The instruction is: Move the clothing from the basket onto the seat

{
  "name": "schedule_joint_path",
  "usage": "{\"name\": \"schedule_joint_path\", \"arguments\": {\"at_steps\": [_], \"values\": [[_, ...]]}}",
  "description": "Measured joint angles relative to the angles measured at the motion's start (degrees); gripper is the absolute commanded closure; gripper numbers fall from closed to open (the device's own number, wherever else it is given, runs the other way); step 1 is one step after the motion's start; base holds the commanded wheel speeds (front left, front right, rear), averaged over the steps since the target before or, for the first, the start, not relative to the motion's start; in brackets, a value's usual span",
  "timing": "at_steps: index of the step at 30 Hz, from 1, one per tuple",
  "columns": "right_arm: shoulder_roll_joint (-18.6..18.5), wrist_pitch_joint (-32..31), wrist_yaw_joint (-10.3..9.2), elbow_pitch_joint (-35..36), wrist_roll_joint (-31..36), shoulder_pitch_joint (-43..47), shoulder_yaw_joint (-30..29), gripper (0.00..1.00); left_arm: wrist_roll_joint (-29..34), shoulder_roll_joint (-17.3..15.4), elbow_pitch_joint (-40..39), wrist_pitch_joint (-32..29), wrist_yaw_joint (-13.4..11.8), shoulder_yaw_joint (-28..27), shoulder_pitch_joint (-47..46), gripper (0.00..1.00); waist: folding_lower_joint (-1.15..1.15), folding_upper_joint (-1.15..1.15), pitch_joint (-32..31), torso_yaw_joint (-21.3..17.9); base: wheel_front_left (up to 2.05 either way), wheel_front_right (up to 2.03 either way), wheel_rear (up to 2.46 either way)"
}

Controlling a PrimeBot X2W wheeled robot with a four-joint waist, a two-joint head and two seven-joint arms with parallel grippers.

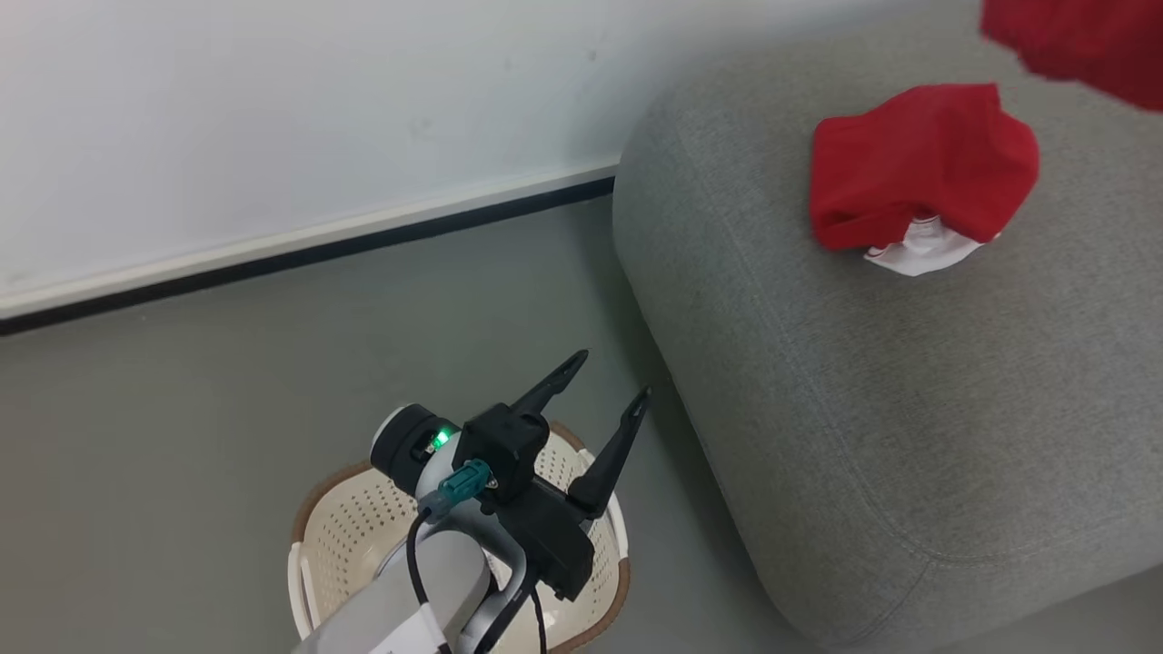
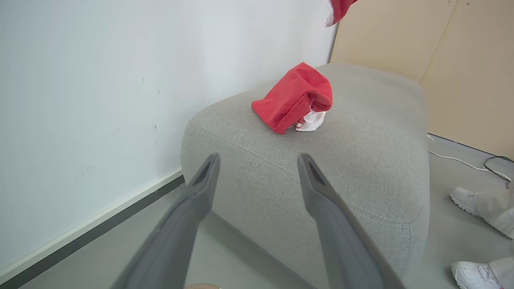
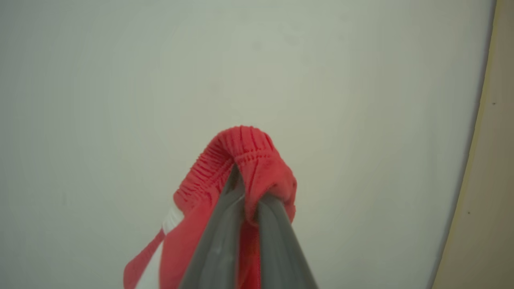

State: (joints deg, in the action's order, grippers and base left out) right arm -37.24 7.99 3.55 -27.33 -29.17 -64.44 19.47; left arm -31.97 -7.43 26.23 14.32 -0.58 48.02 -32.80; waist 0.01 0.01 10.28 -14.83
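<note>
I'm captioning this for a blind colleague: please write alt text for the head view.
A crumpled red garment with a white edge lies on the grey seat; more red cloth shows at the top right corner. At the bottom, the open left gripper hovers over the cream basket.

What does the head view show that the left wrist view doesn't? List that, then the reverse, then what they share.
Head view's extra: the perforated inside of the cream basket, on the floor under the left arm; the part that shows holds no clothing. Left wrist view's extra: a person's white shoes, a floor cable and tan wall panels. Shared: the open left gripper, the grey seat, one red garment lying on it, and a second red garment hanging above.
</note>
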Motion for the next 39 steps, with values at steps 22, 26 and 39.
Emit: {"name": "schedule_joint_path", "arguments": {"at_steps": [22, 26, 39], "values": [[0.0, -1.0, -1.97, -12.6, -1.3, -7.2, -2.9, 1.0, 6.3, -5.4, -10.8, 0.1, -2.5, -1.1, -8.3, 0.0, 0.0, 0.01, 18.8, 4.7, 0.0, 0.0, 0.0], [2.8, 0.4, -2.01, -16.8, -2.6, -2.0, -2.6, 1.0, 7.1, -5.5, -10.7, -0.1, -2.4, -0.6, -8.9, 0.0, 0.01, 0.01, 21.5, 4.2, 0.0, 0.0, 0.0], [5.6, 4.3, -1.18, -23.9, -3.6, 1.9, -2.5, 0.0, 7.3, -6.3, -10.3, -0.1, -2.5, -0.7, -9.0, 0.0, -0.01, 0.0, 22.7, 1.9, 0.0, 0.0, 0.0]]}}
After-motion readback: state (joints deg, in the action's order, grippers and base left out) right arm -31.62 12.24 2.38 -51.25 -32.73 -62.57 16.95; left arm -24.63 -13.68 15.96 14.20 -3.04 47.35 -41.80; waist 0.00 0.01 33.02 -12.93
